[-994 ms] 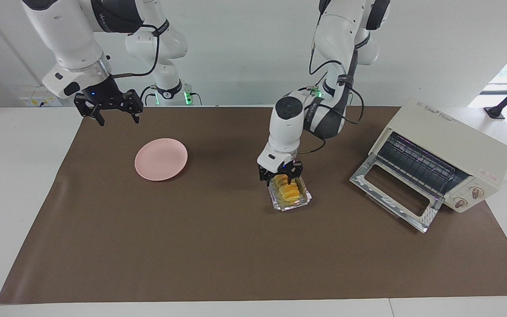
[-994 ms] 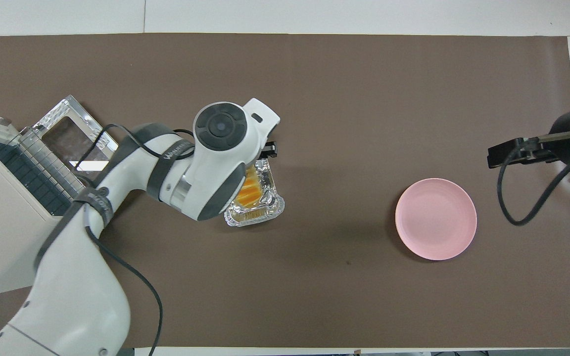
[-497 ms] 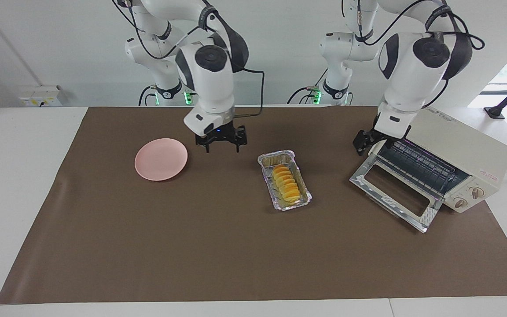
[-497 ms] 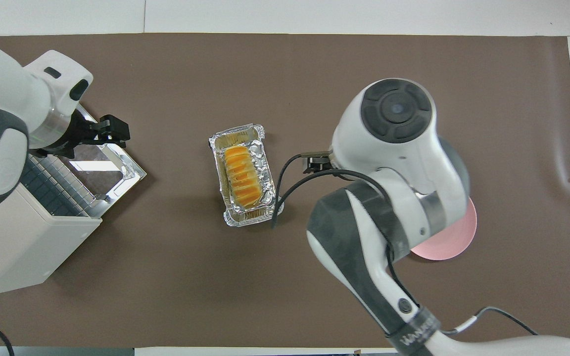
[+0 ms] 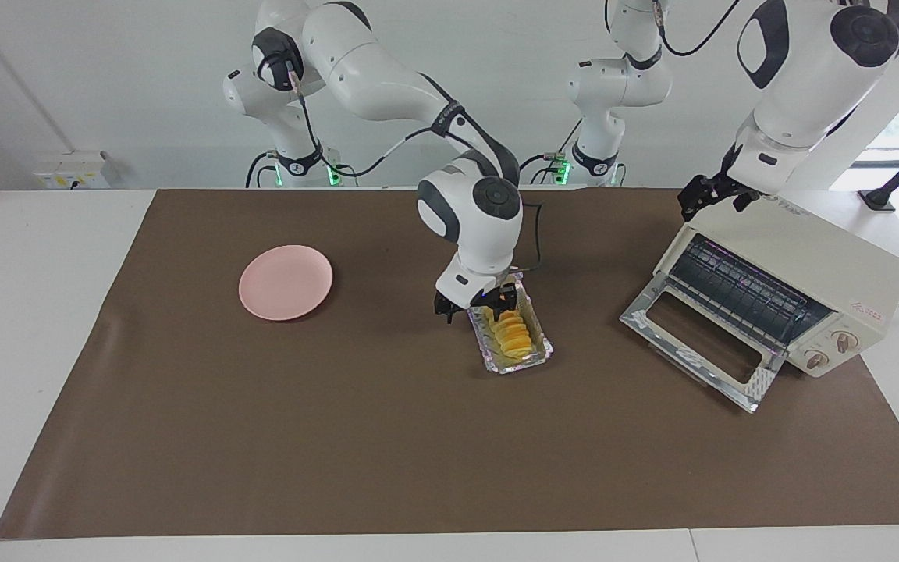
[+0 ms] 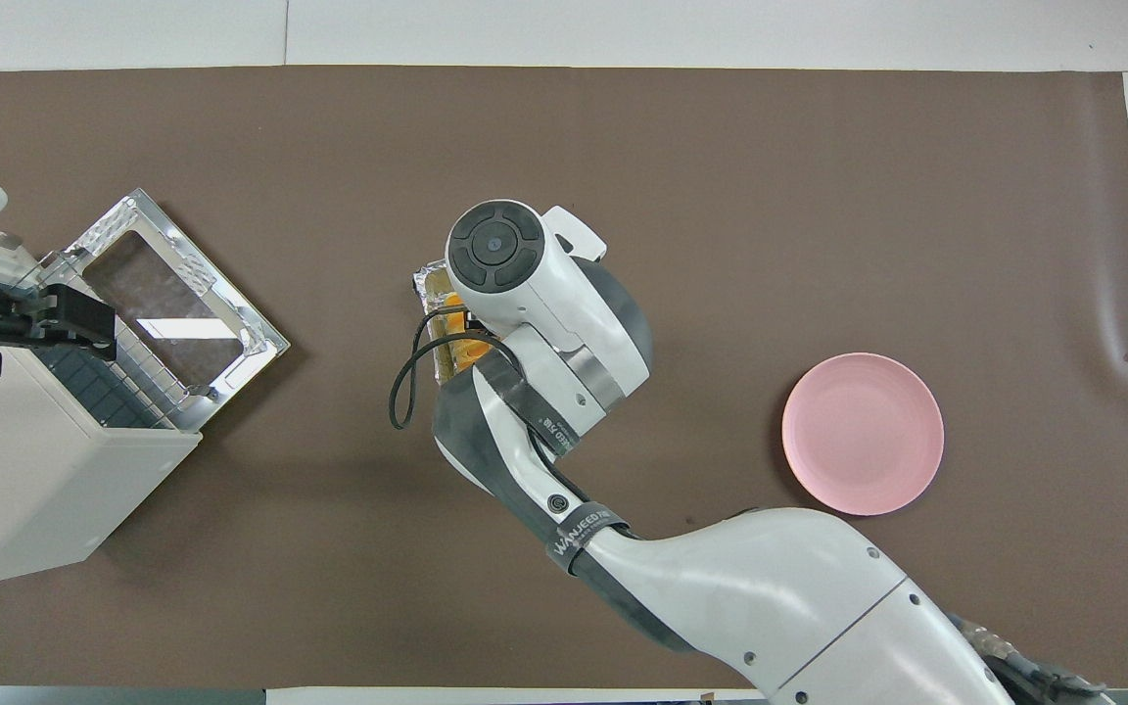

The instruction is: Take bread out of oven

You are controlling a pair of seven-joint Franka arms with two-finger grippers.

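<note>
The bread [image 5: 513, 332] lies in a crinkled foil tray [image 5: 531, 357] on the brown mat, between the plate and the oven. My right gripper [image 5: 474, 305] is open and low at the tray's end nearer the robots, its fingers either side of that end. In the overhead view the right arm covers most of the tray [image 6: 427, 285] and bread [image 6: 448, 321]. The cream oven [image 5: 797, 261] stands at the left arm's end of the table, its glass door [image 5: 698, 345] dropped open and its rack [image 5: 746, 293] bare. My left gripper [image 5: 712, 195] is open in the air over the oven's top edge.
A pink plate [image 5: 286, 281] lies empty toward the right arm's end of the mat and also shows in the overhead view [image 6: 863, 433]. The oven's open door [image 6: 172, 313] juts out over the mat toward the tray. A black stand [image 5: 879, 199] sits beside the oven.
My left gripper left the tray, passed the oven's mouth and rose over its top. My right gripper came from beside the plate down to the tray's end. The tray stayed put.
</note>
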